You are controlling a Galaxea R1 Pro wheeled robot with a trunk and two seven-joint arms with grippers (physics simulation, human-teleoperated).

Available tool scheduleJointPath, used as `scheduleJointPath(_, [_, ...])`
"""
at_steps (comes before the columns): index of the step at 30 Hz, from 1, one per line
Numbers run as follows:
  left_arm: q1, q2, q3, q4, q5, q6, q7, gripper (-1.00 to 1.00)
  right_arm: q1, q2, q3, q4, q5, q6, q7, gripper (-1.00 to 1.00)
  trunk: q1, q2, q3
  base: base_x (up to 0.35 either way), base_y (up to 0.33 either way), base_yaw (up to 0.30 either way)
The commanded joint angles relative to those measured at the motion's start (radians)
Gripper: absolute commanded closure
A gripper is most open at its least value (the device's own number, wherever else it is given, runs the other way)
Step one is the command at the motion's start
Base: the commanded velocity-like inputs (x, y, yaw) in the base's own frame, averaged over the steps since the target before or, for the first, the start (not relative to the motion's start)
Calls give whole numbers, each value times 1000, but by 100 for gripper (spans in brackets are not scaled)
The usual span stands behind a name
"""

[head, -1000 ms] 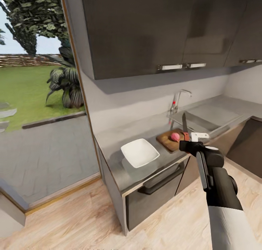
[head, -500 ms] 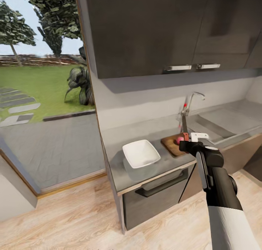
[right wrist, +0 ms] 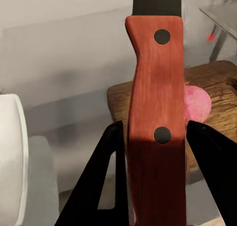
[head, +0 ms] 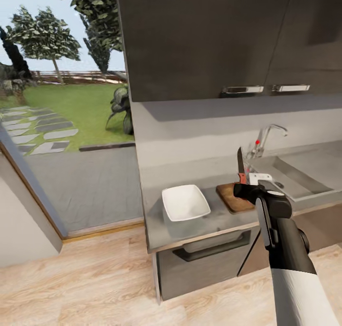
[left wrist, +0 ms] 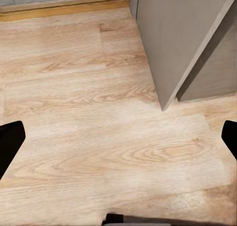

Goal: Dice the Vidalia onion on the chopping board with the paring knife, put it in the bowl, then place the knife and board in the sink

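The onion [right wrist: 197, 103] lies on the board [head: 233, 197], a pink lump showing just past the knife handle in the right wrist view; in the head view the right gripper [head: 248, 189] and the knife hide it. The board sits on the countertop [head: 213, 217] between the white bowl [head: 185, 202] and the sink [head: 289, 176], with the bowl just beside its near end. The knife [head: 241, 167] stands upright, blade pointing up, its red handle clamped between the right gripper's fingers [right wrist: 111, 171]. The left gripper [left wrist: 118, 137] hangs spread wide over the wooden floor [left wrist: 98, 112], holding nothing.

The step in hand looks like dicing: the onion is out of the sink and on the board, and the knife is held but not yet over it. To do it well, the blade must first tip forward and down, since an upright blade cannot cut. The edge should then come over the middle of the onion, not its flank, because a round onion is likely to roll off the board under a sideways push. The descent should be straight and slow, stopping at the wood. The grip sits low on the handle, so the blade may twist if it presses hard; a light, square stroke is safer. The bowl is close enough that a wide swing could knock it.
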Motion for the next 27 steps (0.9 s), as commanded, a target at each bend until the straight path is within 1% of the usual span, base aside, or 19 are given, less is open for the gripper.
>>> scheduleJointPath(1, [0,2,-6,-1,6,-2,8,-100,-1,0,-2,-1,10,4,11,100,1,-2,-2,101,-304,284])
scheduleJointPath(8, [0,-2,-7,3,6,-2,8,-100,-1,2,-2,1,9,4,11,100,1,-2,-2,110,-301,284])
scheduleJointPath(27, [0,-5,-8,4,6,-2,7,-100,-1,4,-2,2,9,4,11,100,1,-2,-2,4,-303,284])
